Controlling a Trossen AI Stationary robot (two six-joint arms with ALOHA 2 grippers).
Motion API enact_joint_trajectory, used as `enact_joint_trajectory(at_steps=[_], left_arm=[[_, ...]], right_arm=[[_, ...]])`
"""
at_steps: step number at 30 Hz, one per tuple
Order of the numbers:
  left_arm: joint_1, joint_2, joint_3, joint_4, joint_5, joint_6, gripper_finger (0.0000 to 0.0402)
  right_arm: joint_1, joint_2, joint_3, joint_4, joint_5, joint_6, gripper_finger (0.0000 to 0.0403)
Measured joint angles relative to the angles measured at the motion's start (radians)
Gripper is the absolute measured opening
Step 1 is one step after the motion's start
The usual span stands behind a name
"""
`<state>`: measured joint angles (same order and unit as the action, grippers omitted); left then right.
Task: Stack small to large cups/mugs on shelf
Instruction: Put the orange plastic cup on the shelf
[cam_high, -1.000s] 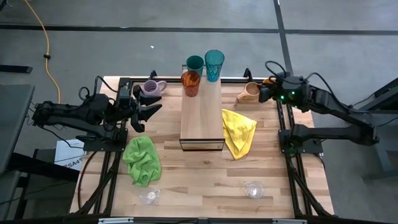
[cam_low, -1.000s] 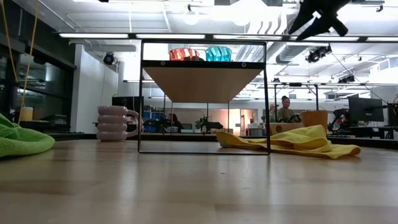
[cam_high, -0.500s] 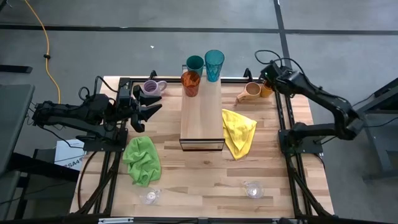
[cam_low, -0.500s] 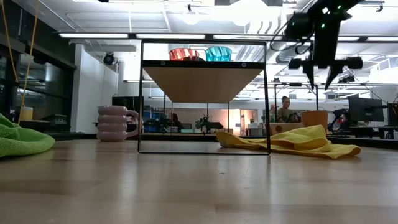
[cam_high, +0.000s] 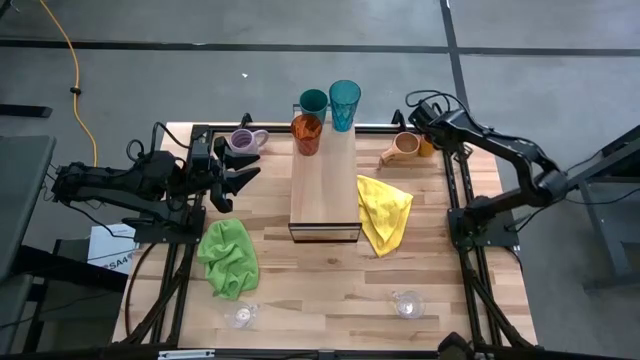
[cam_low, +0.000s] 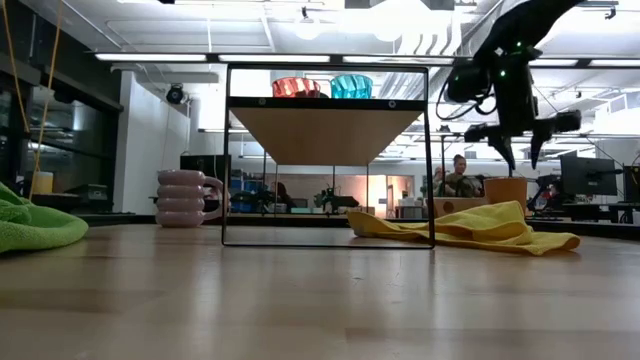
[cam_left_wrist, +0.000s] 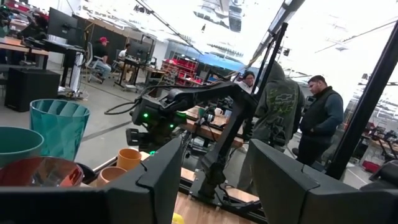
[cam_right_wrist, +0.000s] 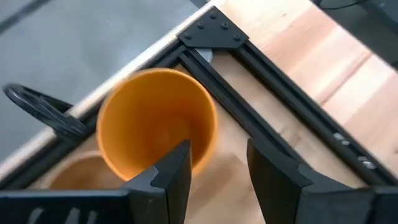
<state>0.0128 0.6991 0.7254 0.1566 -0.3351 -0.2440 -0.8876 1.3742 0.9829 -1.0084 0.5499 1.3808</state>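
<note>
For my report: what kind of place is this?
Probably a robotics lab or workshop: two robot arms at a wooden table, other workbenches with monitors behind, and people standing on an open concrete floor.

Your table (cam_high: 330, 290) is light wood planks inside a dark frame. On it stands the shelf (cam_high: 323, 195), a narrow plank on a dark frame, running from mid-table to the far edge. At the shelf's far end you have the amber tumbler (cam_high: 307, 133) and 2 teal tumblers (cam_high: 344, 104). On the table itself: lavender mug (cam_high: 244, 141) far left, tan mug (cam_high: 401, 148) and orange cup (cam_high: 427, 144) far right, yellow cloth (cam_high: 384, 211) just right of the shelf, green cloth (cam_high: 229, 257) left, 2 clear glasses (cam_high: 407, 304) near the front edge.
</note>
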Motion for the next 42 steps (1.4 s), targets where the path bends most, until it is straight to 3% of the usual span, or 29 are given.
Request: enact_joint_trajectory(at_steps=[19,29,42], left_arm=[[0.0,0.0,0.0,0.002,0.0,0.0,0.0172],[0.0,0.0,0.0,0.002,0.0,0.0,0.0172],[0.0,-0.001,0.0,0.002,0.0,0.0,0.0172]], right_arm=[[-0.009,0.093,0.0,0.027,-0.013,0.032,0.0146],[-0.016,0.094,0.0,0.025,-0.007,0.03,0.0101],[-0.016,0.153,0.0,0.03,-0.04,0.018,0.0099]])
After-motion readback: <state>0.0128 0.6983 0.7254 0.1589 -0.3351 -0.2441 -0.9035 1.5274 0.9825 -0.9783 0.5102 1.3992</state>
